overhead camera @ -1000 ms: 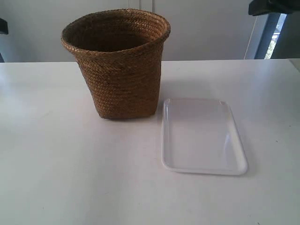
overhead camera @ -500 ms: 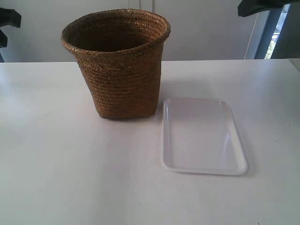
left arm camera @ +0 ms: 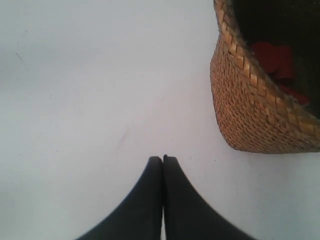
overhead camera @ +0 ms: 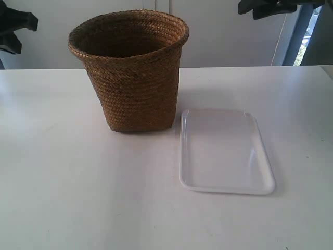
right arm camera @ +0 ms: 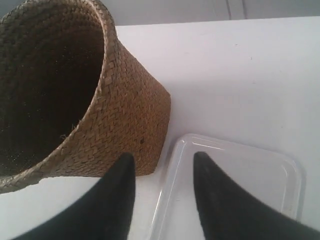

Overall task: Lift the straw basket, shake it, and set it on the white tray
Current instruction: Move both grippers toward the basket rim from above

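The straw basket [overhead camera: 131,73] stands upright on the white table, brown and woven, with its flared rim up. The white tray [overhead camera: 223,151] lies flat just beside its base, with nothing on it. In the left wrist view my left gripper [left arm camera: 162,159] is shut and holds nothing, hovering over bare table apart from the basket [left arm camera: 250,115]. Something red [left arm camera: 272,60] shows inside the basket. My right gripper [right arm camera: 162,162] is open, high above the gap between the basket [right arm camera: 120,120] and the tray [right arm camera: 240,190], touching neither.
The white table [overhead camera: 62,182] carries only the basket and the tray. Dark parts of the arm at the exterior view's left [overhead camera: 14,27] and the arm at the exterior view's right [overhead camera: 270,6] show at the top corners, before a pale wall.
Both arms have come further into the exterior view, each moving inward from its top corner toward the basket. The basket and tray have not moved.
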You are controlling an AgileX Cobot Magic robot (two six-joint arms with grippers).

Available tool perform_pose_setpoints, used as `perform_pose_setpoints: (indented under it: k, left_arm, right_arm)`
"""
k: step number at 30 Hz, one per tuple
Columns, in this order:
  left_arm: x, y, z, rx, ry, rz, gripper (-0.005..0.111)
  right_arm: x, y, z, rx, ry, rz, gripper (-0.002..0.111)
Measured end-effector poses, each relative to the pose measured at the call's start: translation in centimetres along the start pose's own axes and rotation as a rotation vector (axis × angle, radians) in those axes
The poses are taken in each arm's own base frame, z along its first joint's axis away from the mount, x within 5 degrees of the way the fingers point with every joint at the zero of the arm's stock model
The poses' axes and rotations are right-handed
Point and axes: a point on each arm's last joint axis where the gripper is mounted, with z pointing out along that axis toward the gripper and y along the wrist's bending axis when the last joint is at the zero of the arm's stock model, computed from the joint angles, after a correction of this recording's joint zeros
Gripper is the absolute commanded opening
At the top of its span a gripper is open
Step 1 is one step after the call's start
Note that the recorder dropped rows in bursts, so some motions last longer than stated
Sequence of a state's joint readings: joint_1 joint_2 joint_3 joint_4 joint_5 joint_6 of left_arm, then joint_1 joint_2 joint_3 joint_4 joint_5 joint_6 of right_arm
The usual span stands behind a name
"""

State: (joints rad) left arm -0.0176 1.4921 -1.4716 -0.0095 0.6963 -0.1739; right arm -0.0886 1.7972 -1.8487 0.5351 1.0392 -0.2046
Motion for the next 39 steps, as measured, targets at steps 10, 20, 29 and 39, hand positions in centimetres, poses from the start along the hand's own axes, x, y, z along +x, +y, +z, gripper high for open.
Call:
perform_pose_setpoints:
  k: [10,20,29,39]
  left_arm:
    - [-2.6,-0.6,-0.8,0.043,-0.077,-0.063,0.020]
    - [-3.3,-1.4,1.7,0.151,-0.079,-0.036,0.039]
    - [-4.0,-1.7,2.4,0.188,-0.135,-0.010,0.039]
    - [-5.2,-1.8,5.3,0.204,-0.109,-0.027,0.057]
  right_arm:
    - [-1.3,0.0,1.1,-0.051,-0.045,-0.015,0.056]
    - [-2.4,0.6,1.8,-0.134,-0.159,0.058,0.062]
    - [-1.9,0.2,5.4,-0.137,-0.128,0.083,0.069]
    - [-2.9,0.9,6.7,-0.152,-0.185,0.074,0.070]
